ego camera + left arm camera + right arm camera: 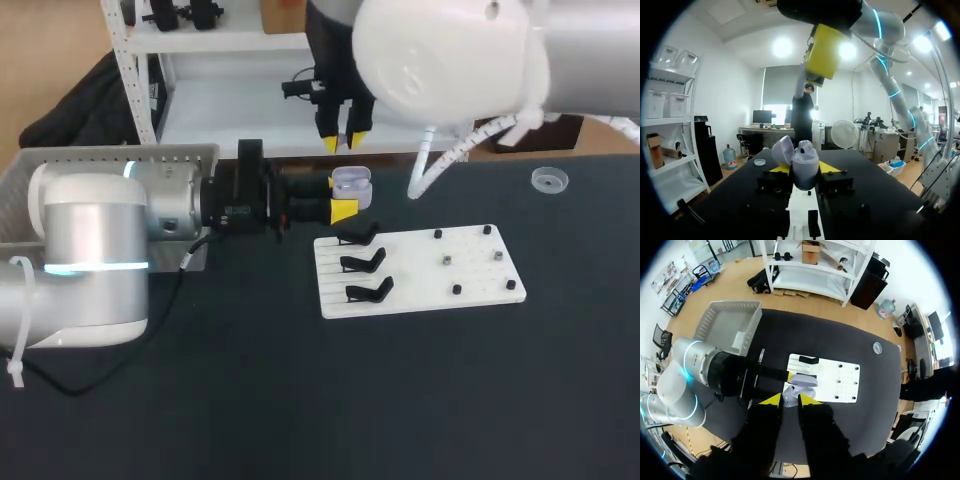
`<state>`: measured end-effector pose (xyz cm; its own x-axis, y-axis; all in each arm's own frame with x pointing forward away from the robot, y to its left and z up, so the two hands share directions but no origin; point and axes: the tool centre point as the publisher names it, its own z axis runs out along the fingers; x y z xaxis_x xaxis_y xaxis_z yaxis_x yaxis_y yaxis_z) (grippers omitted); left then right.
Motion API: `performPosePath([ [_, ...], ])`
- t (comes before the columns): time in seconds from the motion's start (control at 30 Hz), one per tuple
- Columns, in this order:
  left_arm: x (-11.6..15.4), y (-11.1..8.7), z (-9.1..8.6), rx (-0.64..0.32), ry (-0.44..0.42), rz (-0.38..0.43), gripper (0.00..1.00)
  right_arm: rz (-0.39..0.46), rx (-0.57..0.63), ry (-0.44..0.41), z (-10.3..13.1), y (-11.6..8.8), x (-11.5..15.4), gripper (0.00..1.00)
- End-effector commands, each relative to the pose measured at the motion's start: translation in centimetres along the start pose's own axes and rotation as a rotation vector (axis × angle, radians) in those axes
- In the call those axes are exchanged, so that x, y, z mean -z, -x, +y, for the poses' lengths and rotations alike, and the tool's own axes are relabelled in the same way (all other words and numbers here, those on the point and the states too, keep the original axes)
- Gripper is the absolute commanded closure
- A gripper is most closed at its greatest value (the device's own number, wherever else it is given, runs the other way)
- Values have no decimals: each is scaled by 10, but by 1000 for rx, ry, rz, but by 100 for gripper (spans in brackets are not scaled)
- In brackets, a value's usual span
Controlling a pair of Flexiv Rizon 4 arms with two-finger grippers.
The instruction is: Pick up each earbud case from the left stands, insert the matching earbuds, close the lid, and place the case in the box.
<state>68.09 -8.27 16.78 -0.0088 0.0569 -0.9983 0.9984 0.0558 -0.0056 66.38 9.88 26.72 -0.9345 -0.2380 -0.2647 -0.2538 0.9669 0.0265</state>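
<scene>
A pale lavender earbud case (350,183) hangs above the table with its lid tipped open. My left gripper (338,198) is shut on it from two sides. In the left wrist view the case (805,167) sits between the yellow tips, its lid (782,150) leaning to one side and a rounded earbud top showing in it. My right gripper (341,141) hangs straight above the case, a short way off it. Looking down from the right wrist, the case (802,380) lies just beyond the right gripper (790,400). Three black stands (365,262) on the white board (480,290) are bare.
The white board carries several small pegs (447,260) on its right half. A grey box (110,160) stands at the table's back left, behind my left arm. A small clear round lid (548,180) lies at the back right. Dark tabletop stretches in front of the board.
</scene>
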Motion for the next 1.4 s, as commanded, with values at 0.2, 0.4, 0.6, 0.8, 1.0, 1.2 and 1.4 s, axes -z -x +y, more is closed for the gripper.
performPosePath([
  [0.2,0,0,0,-1,1,-3,100,23,14,-7,5,-11,-12,100],
  [0.4,0,0,0,-1,1,-3,100,11,15,0,5,-24,-18,100],
  [0.6,0,0,0,-1,1,-3,100,4,35,-10,4,-32,-24,100],
  [0.8,0,0,0,-1,1,-3,100,11,37,-19,0,-28,-28,100],
  [1.0,0,0,0,-1,1,-3,100,16,53,-24,-2,-20,-32,100],
  [1.2,0,0,0,-1,1,-3,100,20,70,-25,-3,-14,-35,100],
  [1.4,0,0,0,-1,1,-3,100,27,78,-19,-4,-13,-39,100],
])
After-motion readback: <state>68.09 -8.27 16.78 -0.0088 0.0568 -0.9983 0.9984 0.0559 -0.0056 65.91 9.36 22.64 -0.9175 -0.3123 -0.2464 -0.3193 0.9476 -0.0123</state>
